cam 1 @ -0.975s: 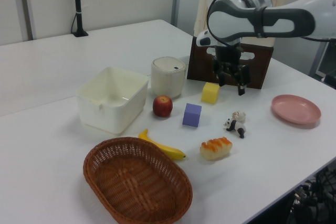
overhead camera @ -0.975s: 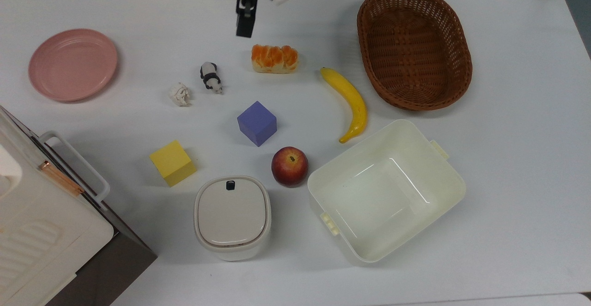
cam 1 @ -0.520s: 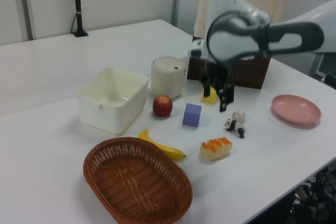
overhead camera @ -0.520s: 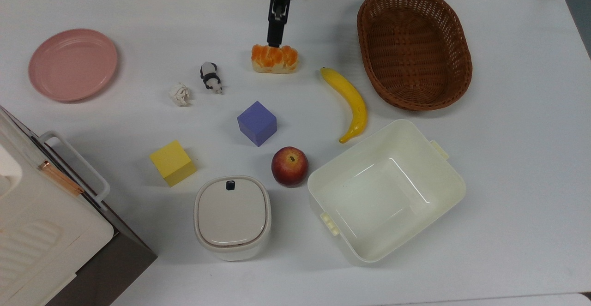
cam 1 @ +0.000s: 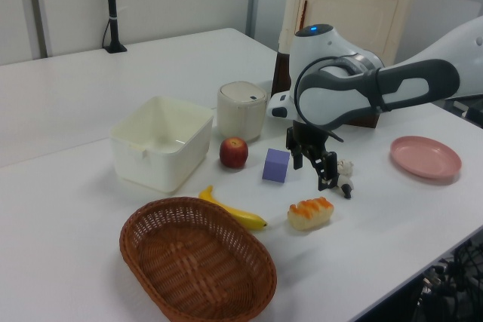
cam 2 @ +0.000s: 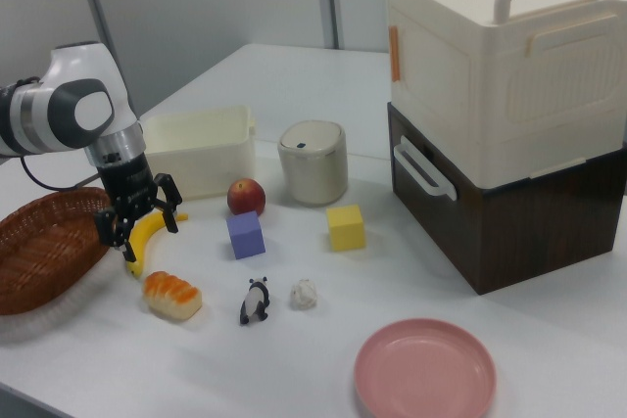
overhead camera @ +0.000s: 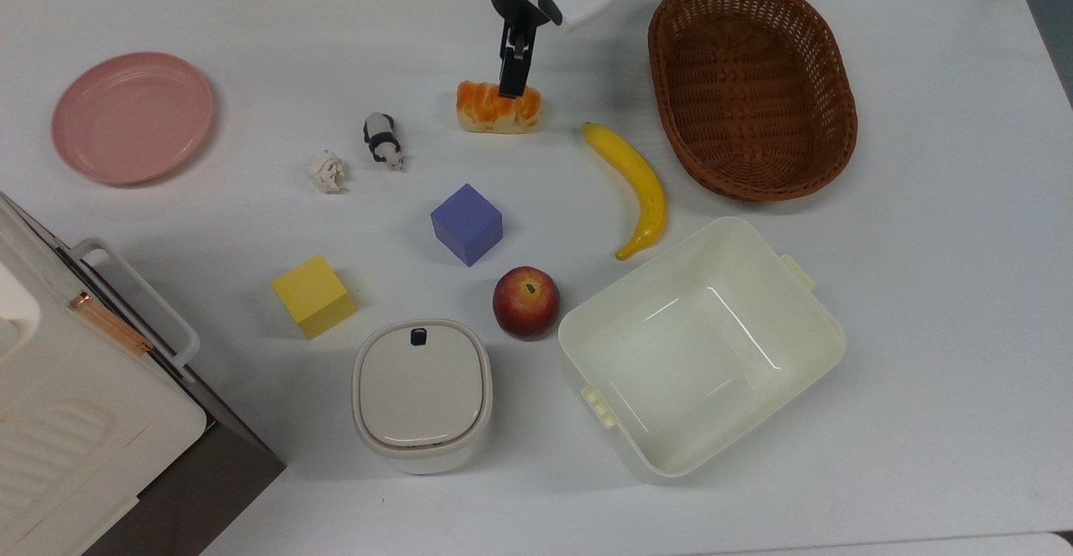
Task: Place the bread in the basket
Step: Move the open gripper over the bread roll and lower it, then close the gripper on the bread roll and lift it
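Bread (overhead camera: pixel 498 108) lies on the white table (overhead camera: pixel 922 288), long axis 9-to-3 in the top view, at 9 o'clock from the wicker basket (overhead camera: pixel 752 86). We see the gripper (cam 2: pixel 138 223) above it, pointing down, fingers apart, holding nothing.

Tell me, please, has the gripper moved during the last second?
Yes: in the top view, the gripper shifted rightward toward the basket, now over the bread.

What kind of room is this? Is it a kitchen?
Probably not a kitchen; it looks like a robot lab. A robot arm's gripper hangs over a plain white table laid out with test things such as bread, a basket and toy blocks. A camera stand is at the table's edge.
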Available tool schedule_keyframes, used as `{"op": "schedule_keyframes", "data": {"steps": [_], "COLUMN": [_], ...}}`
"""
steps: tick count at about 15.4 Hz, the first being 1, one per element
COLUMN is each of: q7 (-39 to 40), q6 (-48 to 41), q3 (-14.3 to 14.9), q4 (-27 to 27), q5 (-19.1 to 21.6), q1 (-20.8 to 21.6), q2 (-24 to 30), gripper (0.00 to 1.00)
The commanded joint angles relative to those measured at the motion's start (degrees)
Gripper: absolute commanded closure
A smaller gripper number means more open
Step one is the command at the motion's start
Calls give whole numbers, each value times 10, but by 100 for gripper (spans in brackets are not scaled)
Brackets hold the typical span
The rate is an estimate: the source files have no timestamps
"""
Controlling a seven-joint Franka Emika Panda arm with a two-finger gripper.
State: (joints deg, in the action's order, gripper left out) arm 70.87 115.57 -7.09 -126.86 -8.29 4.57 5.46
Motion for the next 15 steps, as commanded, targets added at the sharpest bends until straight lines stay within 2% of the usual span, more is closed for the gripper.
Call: {"op": "schedule_keyframes", "data": {"steps": [1,3,7,10,15], "q7": [-13,-27,-68,-104,-114], "q6": [46,52,65,67,64], "q3": [0,0,0,0,0], "q4": [-44,-49,-49,-48,-48], "q5": [-36,-58,-69,-102,-122], "q1": [3,3,11,22,26], "q2": [6,-4,-26,-46,-57], "gripper": [0,0,0,0,0]}}
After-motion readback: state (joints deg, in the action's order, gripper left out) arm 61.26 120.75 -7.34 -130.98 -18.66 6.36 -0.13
